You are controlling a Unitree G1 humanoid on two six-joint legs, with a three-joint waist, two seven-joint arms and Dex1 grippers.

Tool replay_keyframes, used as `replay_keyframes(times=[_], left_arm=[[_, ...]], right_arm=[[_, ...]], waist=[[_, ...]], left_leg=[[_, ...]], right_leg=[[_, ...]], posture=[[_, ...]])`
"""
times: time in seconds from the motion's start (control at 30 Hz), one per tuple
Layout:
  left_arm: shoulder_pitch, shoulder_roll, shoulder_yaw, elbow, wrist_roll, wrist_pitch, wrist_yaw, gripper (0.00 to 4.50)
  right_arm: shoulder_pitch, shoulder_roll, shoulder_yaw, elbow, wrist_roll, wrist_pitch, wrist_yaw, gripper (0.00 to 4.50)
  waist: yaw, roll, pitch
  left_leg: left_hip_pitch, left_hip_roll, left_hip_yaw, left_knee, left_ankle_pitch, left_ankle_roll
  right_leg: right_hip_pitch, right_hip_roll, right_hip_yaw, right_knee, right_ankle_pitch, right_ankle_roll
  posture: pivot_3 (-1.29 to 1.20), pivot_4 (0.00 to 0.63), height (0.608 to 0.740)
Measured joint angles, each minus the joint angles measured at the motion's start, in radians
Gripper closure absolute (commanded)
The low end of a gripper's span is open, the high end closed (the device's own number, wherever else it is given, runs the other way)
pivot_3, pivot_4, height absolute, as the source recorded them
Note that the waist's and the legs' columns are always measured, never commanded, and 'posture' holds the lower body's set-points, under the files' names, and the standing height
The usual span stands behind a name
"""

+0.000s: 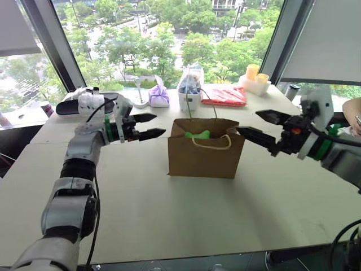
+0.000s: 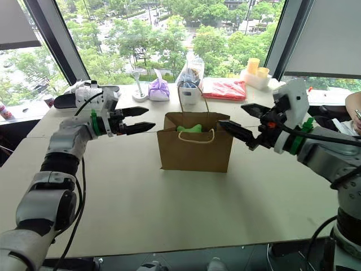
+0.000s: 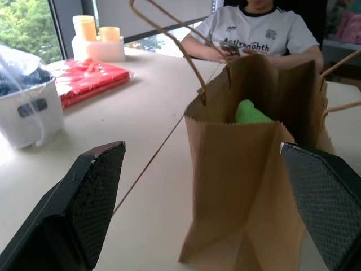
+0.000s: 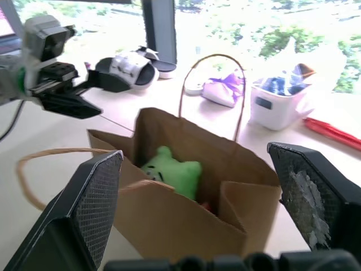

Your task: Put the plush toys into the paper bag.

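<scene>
bag: brown paper bag stands upright and open-mouthed mid-worktop, between the two arms; cord handles loop free, one hanging on the near face, one rising at the back.
green toy: green plush sits inside the bag, its top just under the rim; also seen over the rim from the head camera.
orange toy: not made out for certain. A small reddish patch lies low in the bag beside the green one in the right wrist view; too little of it to name.
left tool: left tool empty, fingers spread wide, pointing level at the bag's left side, apart from the paper.
right tool: right tool empty, fingers spread wide, pointing at the bag's right upper edge, near it; contact cannot be told.
step: judged as the end of the loading step. Both tools are released beside the bag and no plush lies out on the worktop.
next: if both toys are in, only a clean retreat is called for, each tool drawn outward without snagging a handle or tipping the bag. If the orange one is not in, it must first be found.
rest: purple pouch, white tub, red packet at the far edge, untouched. A person sits beyond the worktop.
</scene>
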Motion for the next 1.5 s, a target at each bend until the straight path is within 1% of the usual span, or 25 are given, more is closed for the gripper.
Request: replay_keyframes(times=[0.03,0.17,0.3,0.33,0.4,0.47,0.5,0.53,0.6,0.63,0.73,0.8,0.93,1.07,1.17,1.5], left_arm=[[0.010,0.003,0.000,-0.020,-0.004,0.014,-0.005,0.00],[0.028,0.013,-0.001,-0.103,-0.028,0.055,-0.033,0.00],[0.093,0.020,-0.011,-0.192,-0.046,0.104,-0.052,0.00],[0.110,0.020,-0.016,-0.216,-0.049,0.114,-0.051,0.00],[0.135,0.020,-0.032,-0.262,-0.058,0.131,-0.048,0.00],[0.144,0.020,-0.034,-0.297,-0.062,0.144,-0.041,0.00],[0.145,0.021,-0.035,-0.310,-0.065,0.148,-0.037,0.00],[0.148,0.024,-0.035,-0.323,-0.069,0.150,-0.034,0.00],[0.149,0.025,-0.036,-0.336,-0.074,0.150,-0.025,0.00],[0.152,0.025,-0.036,-0.334,-0.074,0.141,-0.017,0.00],[0.151,-0.009,-0.042,-0.298,-0.061,0.088,0.014,0.00],[0.151,-0.029,-0.054,-0.268,-0.051,0.055,0.025,0.00],[0.128,-0.054,-0.072,-0.182,-0.016,-0.035,0.043,0.00],[0.099,-0.080,-0.082,-0.112,0.012,-0.121,0.050,0.00],[0.078,-0.088,-0.082,-0.055,0.026,-0.162,0.049,0.00],[-0.005,-0.114,-0.082,0.151,0.056,-0.232,-0.006,0.00]], right_arm=[[0.036,0.000,0.004,0.008,-0.021,-0.015,-0.003,0.06],[0.095,0.005,0.010,0.042,-0.060,-0.051,-0.010,0.06],[0.176,0.015,0.025,0.043,-0.086,-0.084,0.002,0.06],[0.194,0.018,0.043,0.040,-0.096,-0.094,0.004,0.56],[0.223,0.038,0.081,0.033,-0.105,-0.107,0.007,1.27],[0.229,0.052,0.107,0.013,-0.098,-0.109,0.010,2.37],[0.229,0.057,0.111,-0.002,-0.088,-0.109,0.010,2.79],[0.227,0.067,0.114,-0.018,-0.076,-0.109,0.009,3.35],[0.224,0.079,0.131,-0.038,-0.057,-0.108,0.004,4.26],[0.214,0.098,0.148,-0.045,-0.056,-0.109,-0.006,4.45],[0.171,0.191,0.282,-0.052,-0.080,-0.113,-0.043,4.45],[0.151,0.218,0.348,-0.049,-0.097,-0.112,-0.055,4.45],[0.066,0.271,0.423,-0.037,-0.126,-0.118,-0.062,4.45],[0.033,0.302,0.497,-0.004,-0.166,-0.131,-0.052,4.45],[0.023,0.314,0.524,0.015,-0.186,-0.132,-0.044,4.45],[0.025,0.318,0.536,0.014,-0.204,-0.132,-0.028,4.45]], waist=[[0.001,0.000,0.000],[0.000,0.000,0.000],[-0.004,0.000,0.000],[-0.004,0.000,0.000],[-0.003,0.000,0.000],[-0.002,0.000,0.000],[-0.001,0.000,0.000],[-0.001,0.000,0.000],[-0.001,0.000,0.000],[-0.002,0.000,0.000],[-0.002,0.000,0.000],[-0.001,0.000,0.000],[0.001,0.000,0.000],[-0.001,0.000,0.000],[-0.002,0.000,0.000],[-0.003,0.000,0.000]], left_leg=[[0.000,0.000,0.000,0.000,0.000,0.000],[0.000,0.000,0.000,0.001,0.000,0.000],[0.001,0.000,0.000,0.000,0.000,0.000],[0.001,0.001,0.000,0.000,0.000,0.000],[0.000,0.001,0.000,0.001,0.000,0.000],[0.000,0.001,-0.001,0.001,0.000,0.000],[0.000,0.001,-0.001,0.001,0.000,0.000],[0.000,0.001,-0.001,0.001,0.000,0.000],[0.001,0.001,-0.001,0.001,0.000,0.000],[0.001,0.001,-0.001,0.001,0.000,0.000],[0.001,0.001,-0.001,0.001,0.000,0.000],[0.001,0.001,-0.001,0.001,0.000,0.000],[0.001,0.000,-0.001,0.002,0.000,-0.001],[0.001,0.000,-0.001,0.002,0.000,-0.001],[0.001,0.000,-0.001,0.001,0.000,0.000],[0.001,0.000,-0.001,0.002,0.000,0.000]], right_leg=[[0.000,0.000,0.000,0.000,0.000,0.000],[0.000,0.000,0.000,0.001,0.000,0.000],[0.000,0.000,0.000,0.001,0.000,0.000],[0.000,0.000,0.001,0.001,0.000,0.000],[0.000,0.000,0.001,0.001,0.000,0.000],[0.000,0.000,0.001,0.001,0.000,0.000],[0.000,0.000,0.001,0.001,0.000,0.000],[0.000,0.000,0.001,0.001,0.000,0.000],[0.000,0.000,0.001,0.001,0.000,0.000],[0.000,0.000,0.001,0.001,0.000,0.000],[0.000,0.000,0.001,0.002,0.000,0.000],[0.000,0.000,0.001,0.002,0.000,0.000],[0.000,0.000,0.001,0.002,0.000,0.000],[0.000,0.000,0.001,0.002,0.000,0.000],[0.000,0.000,0.000,0.002,0.000,0.000],[0.000,0.000,0.000,0.002,0.000,0.000]], posture=[[0.00,0.150,0.740],[0.00,0.150,0.740],[0.00,0.150,0.740],[0.00,0.150,0.740],[0.00,0.150,0.740],[0.00,0.150,0.740],[0.00,0.150,0.740],[0.00,0.150,0.740],[0.00,0.150,0.740],[0.00,0.150,0.740],[0.00,0.150,0.740],[0.00,0.150,0.740],[0.00,0.150,0.740],[0.00,0.150,0.740],[0.00,0.150,0.740],[0.00,0.150,0.740]])
